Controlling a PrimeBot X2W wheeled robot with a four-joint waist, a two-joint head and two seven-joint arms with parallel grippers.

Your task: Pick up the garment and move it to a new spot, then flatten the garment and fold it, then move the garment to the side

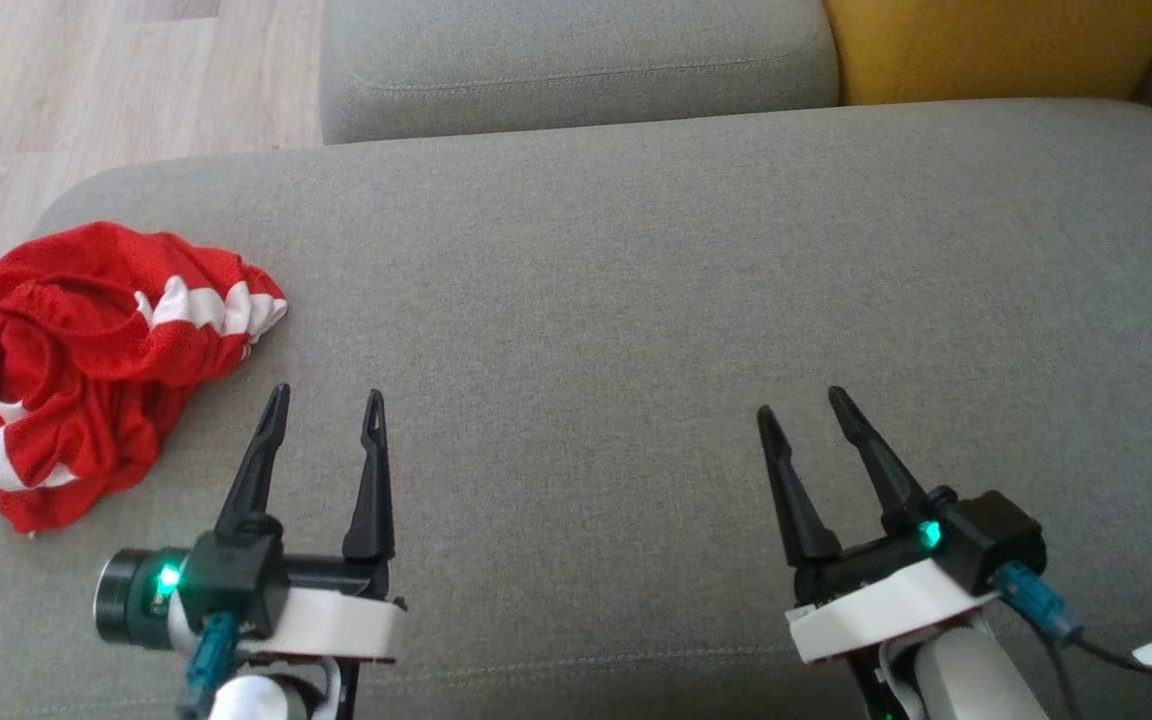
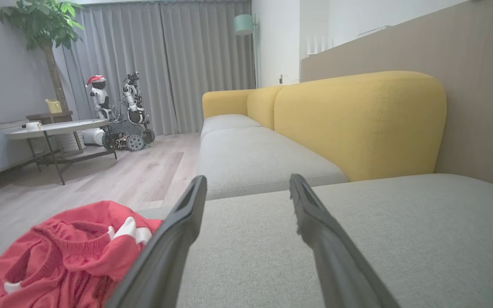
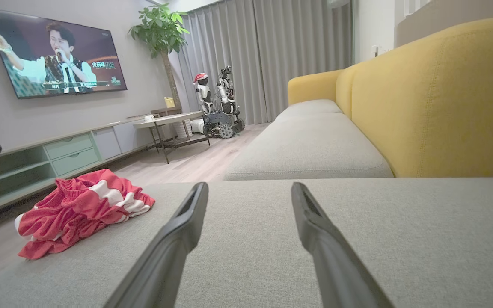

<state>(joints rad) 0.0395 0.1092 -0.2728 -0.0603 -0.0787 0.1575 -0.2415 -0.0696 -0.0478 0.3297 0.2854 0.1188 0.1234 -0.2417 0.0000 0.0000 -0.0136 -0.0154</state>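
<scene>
The garment (image 1: 86, 365) is a crumpled red mesh piece with white stripes, lying at the far left edge of the grey sofa cushion (image 1: 636, 300). It also shows low left in the left wrist view as the garment (image 2: 66, 256), and further left in the right wrist view as the garment (image 3: 81, 209). My left gripper (image 1: 328, 400) hovers just right of it, open, nothing between its fingers. My right gripper (image 1: 801, 400) stands open over the bare cushion, far from the cloth.
A second grey seat cushion (image 1: 576, 60) and a yellow backrest (image 1: 996, 45) lie beyond. Wooden floor (image 1: 86, 90) borders the cushion's left edge. Across the room are a round table (image 2: 54, 126), parked robots (image 2: 118, 115), a plant and a wall TV (image 3: 54, 53).
</scene>
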